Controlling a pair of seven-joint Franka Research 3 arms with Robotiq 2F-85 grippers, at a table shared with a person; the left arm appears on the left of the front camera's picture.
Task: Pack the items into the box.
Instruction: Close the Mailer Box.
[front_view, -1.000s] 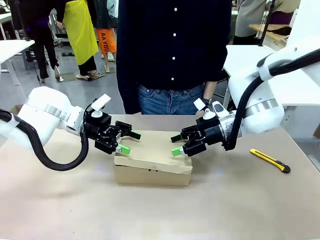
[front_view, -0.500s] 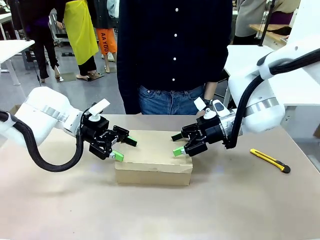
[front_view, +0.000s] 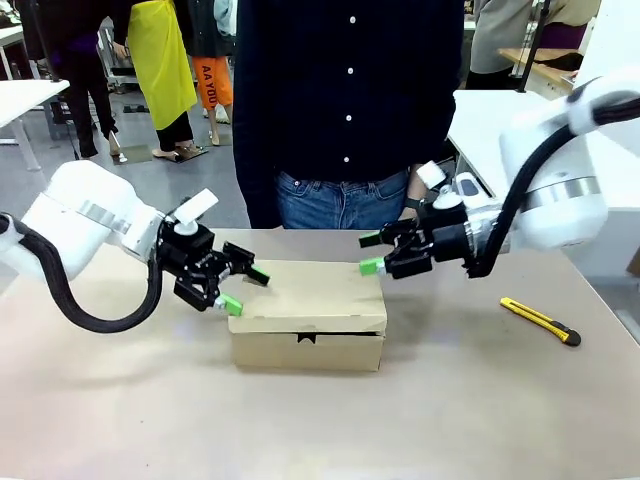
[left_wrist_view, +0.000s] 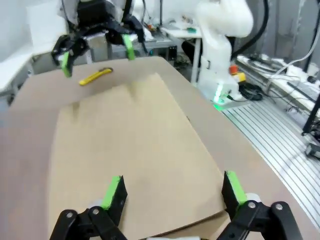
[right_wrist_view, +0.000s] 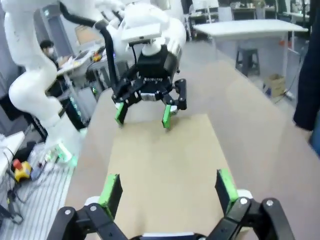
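Observation:
The brown cardboard box (front_view: 305, 300) lies in the middle of the table with its flap lid down flat. The items are out of view. My left gripper (front_view: 245, 291) hovers open just off the box's left end, nothing between its green pads. My right gripper (front_view: 371, 252) stands open above the box's far right corner, also holding nothing. In the left wrist view the box lid (left_wrist_view: 130, 150) stretches ahead of my open left gripper (left_wrist_view: 173, 189), with the right gripper (left_wrist_view: 95, 47) beyond it. The right wrist view looks along the lid (right_wrist_view: 165, 160) from my open right gripper (right_wrist_view: 168, 186) toward the left gripper (right_wrist_view: 144, 112).
A yellow-and-black utility knife (front_view: 540, 321) lies on the table to the right of the box, and it appears as the knife (left_wrist_view: 95, 76) in the left wrist view. A person in a dark shirt (front_view: 345, 110) stands at the far edge of the table.
The box lid, down and shut before, is still down but now has a thin gap under its front edge. Both grippers have drawn back from the lid: the left one to the left, the right one up and to the right.

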